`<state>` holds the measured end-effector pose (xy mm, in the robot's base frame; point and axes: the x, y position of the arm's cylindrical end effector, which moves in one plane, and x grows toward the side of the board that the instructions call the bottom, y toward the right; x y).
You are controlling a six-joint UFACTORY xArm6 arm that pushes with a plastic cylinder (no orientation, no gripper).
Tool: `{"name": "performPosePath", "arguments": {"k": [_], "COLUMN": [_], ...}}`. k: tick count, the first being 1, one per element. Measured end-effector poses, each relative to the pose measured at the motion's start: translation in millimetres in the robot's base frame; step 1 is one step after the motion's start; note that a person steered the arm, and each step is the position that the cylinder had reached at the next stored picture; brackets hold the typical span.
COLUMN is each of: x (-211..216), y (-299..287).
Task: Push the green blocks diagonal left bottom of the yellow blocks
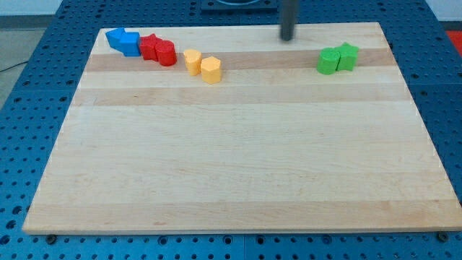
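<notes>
No grasping part here: just a bare rod, holding nothing, touching nothing. My tip (287, 37) near the bench's (238, 180) top edge, apart from every block.

Nearer green block (328, 61) just to the view's right of my tip and a little lower; farther green block (348, 56), perhaps star-shaped, touching it on the far side. Nearer yellow block (211, 70) well off to the view's left of my tip and lower, farther yellow block (192, 61) just beyond it. Past those, the red blocks (158, 50) and then the blue blocks (124, 41), close to the top-left corner.

Probably best to swing round to the upper right of the farther green block first, then press toward the view's lower left so both greens travel together. Keep the line through the middle of the pair; off-centre contact would likely split them. Aim well below the yellows to avoid clipping them, and stop once lower left of them.

Pale wood planks, smooth and flat, likely easy sliding. Plenty of bare board below my tip for the long push. Blue perforated base all round.
</notes>
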<state>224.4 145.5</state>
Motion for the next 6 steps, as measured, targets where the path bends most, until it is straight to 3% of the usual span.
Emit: {"name": "performPosePath", "arguments": {"k": [1,3,4,6], "x": [34,81,85,93], "y": [60,83,72,-4]}}
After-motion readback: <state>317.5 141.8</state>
